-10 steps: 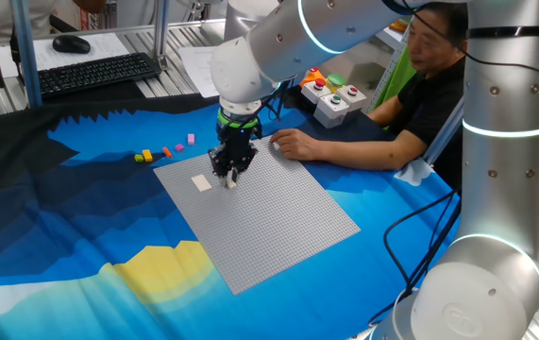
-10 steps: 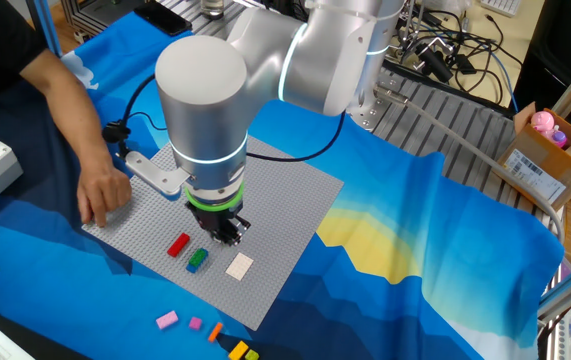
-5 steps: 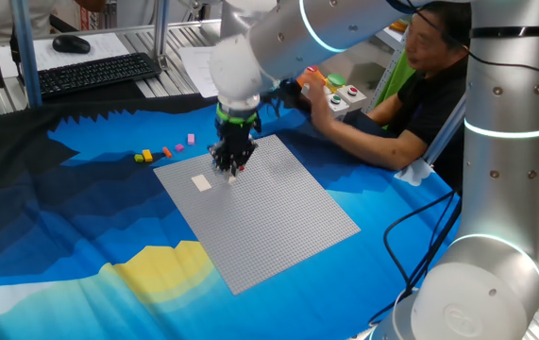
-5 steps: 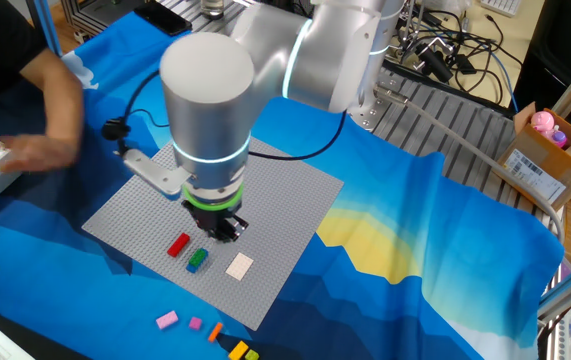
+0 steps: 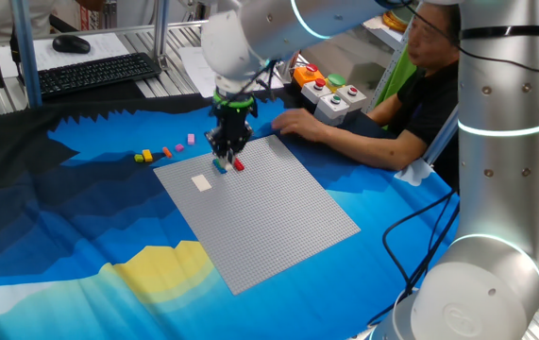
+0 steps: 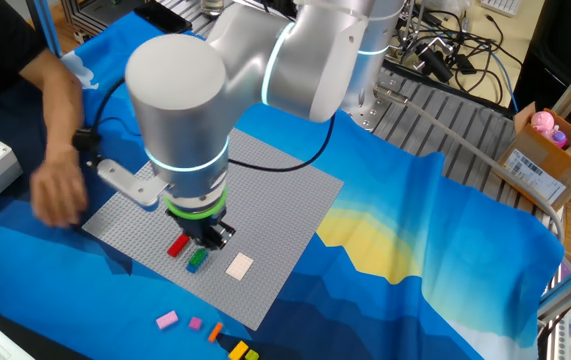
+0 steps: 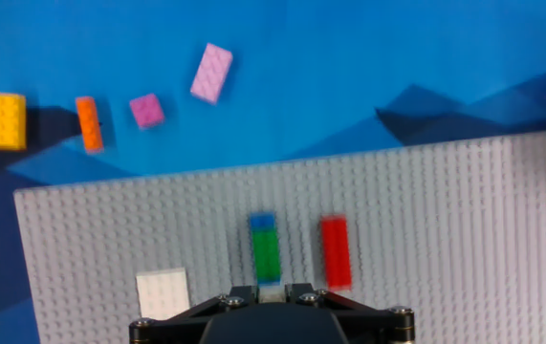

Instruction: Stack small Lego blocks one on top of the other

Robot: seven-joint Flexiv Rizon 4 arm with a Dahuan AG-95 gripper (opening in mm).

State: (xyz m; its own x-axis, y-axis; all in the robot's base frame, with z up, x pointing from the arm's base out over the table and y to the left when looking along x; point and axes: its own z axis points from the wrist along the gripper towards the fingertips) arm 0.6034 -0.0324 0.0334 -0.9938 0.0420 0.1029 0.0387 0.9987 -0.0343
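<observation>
On the grey baseplate (image 7: 445, 220) a green block (image 7: 267, 254) with a blue one (image 7: 262, 222) at its far end lies beside a red block (image 7: 335, 251); a white block (image 7: 163, 291) sits to their left. My gripper (image 7: 271, 290) hovers just above and short of the green block (image 5: 220, 167), its jaws shut on a small pale block. The same gripper (image 6: 208, 238) hangs over the red block (image 6: 177, 245) and green block (image 6: 197, 260). Pink (image 7: 211, 73), magenta (image 7: 146, 111), orange (image 7: 87, 123) and yellow (image 7: 8, 120) blocks lie on the blue cloth beyond the plate.
A person's hand (image 5: 293, 121) rests at the plate's far edge, next to a grey button box (image 5: 330, 94). The same hand (image 6: 55, 190) shows by the plate's left corner. A keyboard (image 5: 94, 74) lies behind the cloth.
The gripper has narrowed, risen off the plate and shifted toward its far edge, uncovering the red and green blocks. The person's hand went to the button box and came back down.
</observation>
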